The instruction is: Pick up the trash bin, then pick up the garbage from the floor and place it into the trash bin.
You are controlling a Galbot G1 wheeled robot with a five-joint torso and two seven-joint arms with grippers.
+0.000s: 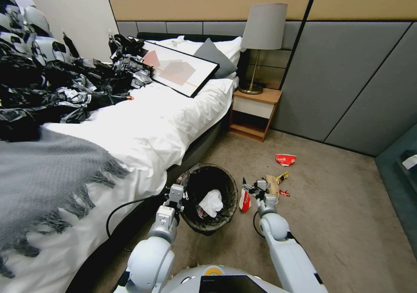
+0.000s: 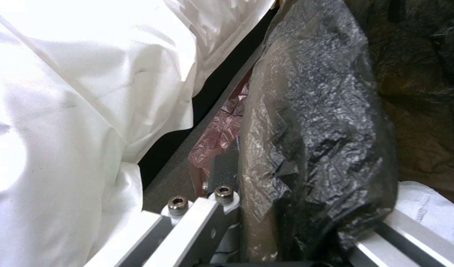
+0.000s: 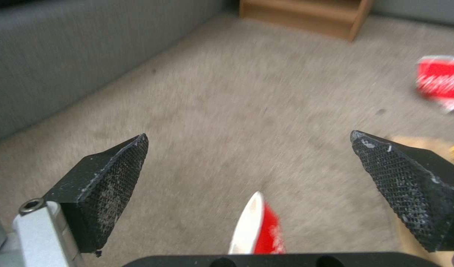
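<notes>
The trash bin (image 1: pixel 209 197) sits low in the head view, hard against the bed (image 1: pixel 143 128), its black liner folded over the rim and a white napkin (image 1: pixel 211 202) lying inside. The left gripper (image 1: pixel 178 194) is at the bin's 9 o'clock rim. In the left wrist view its fingers (image 2: pixel 222 174) are clamped on the rim, one outside the wall and the other under the crinkled black liner (image 2: pixel 316 122), with the white bedsheet (image 2: pixel 78 111) close alongside.

The right gripper (image 1: pixel 254 189) hovers low over the carpet (image 1: pixel 339 206) at the bin's 3 o'clock. Its black ridged fingers (image 3: pixel 113 178) stand wide apart and hold nothing. A crushed red-and-white carton (image 1: pixel 245 201) lies on the floor just beside the bin, right under this gripper; in the right wrist view it shows between the fingers, near the gripper's base (image 3: pixel 259 228).

More garbage lies around: a piece of brown paper (image 1: pixel 273 186) just past the gripper at its 2 o'clock, a yellow-and-dark wrapper (image 1: pixel 282 178) and a small red scrap (image 1: pixel 284 193) beside it, and a red-and-white cup (image 1: pixel 285 159) farther off at 1 o'clock, toward the wooden nightstand (image 1: pixel 254 113) that carries a lamp (image 1: pixel 260 41).
</notes>
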